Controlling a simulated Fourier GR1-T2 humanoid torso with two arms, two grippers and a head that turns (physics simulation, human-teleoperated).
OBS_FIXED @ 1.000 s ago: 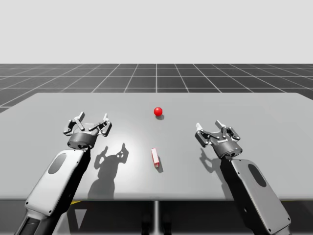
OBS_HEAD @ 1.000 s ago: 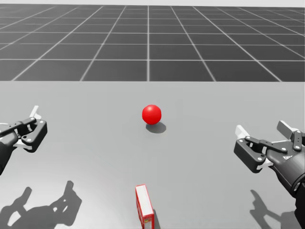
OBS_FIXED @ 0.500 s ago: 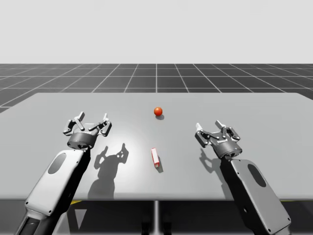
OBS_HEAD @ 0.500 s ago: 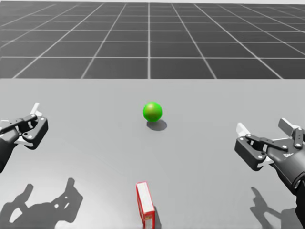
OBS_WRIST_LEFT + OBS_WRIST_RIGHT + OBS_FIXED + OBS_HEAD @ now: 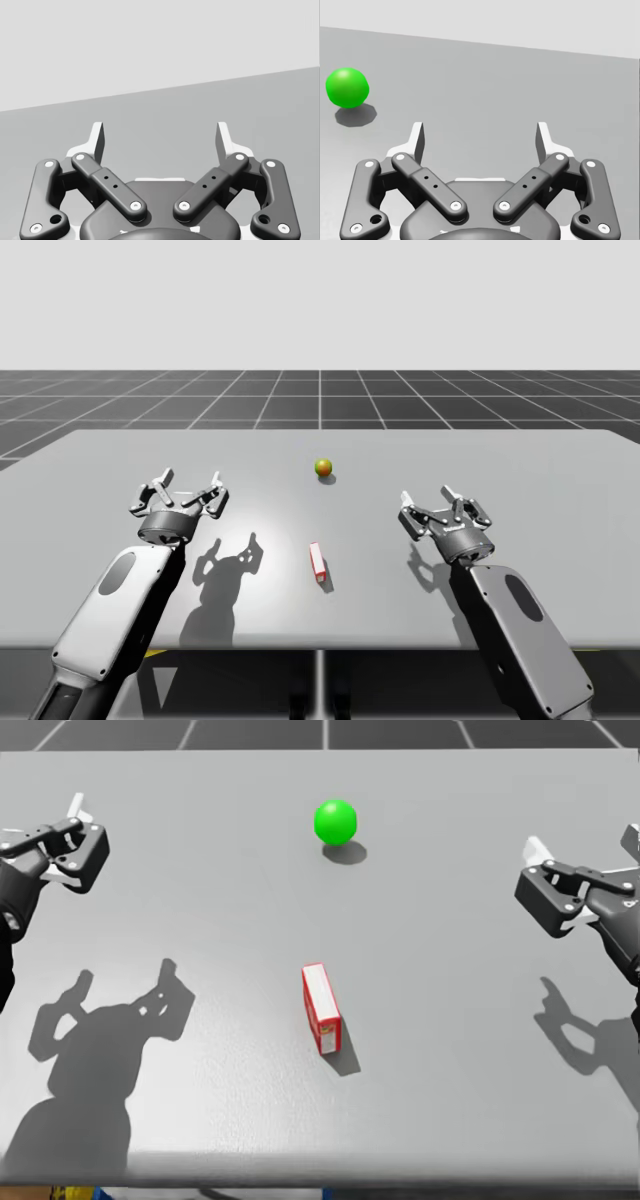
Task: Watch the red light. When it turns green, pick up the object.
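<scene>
The light is green, so go. The red box lies untouched between your left gripper and right gripper, both wide open and empty.

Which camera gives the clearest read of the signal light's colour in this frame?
The head view: the light sits unobstructed, plainly green. The right wrist view also shows it green, ahead of my right gripper and off to one side. The high view shows it small, with a mixed greenish-orange tint.
</scene>
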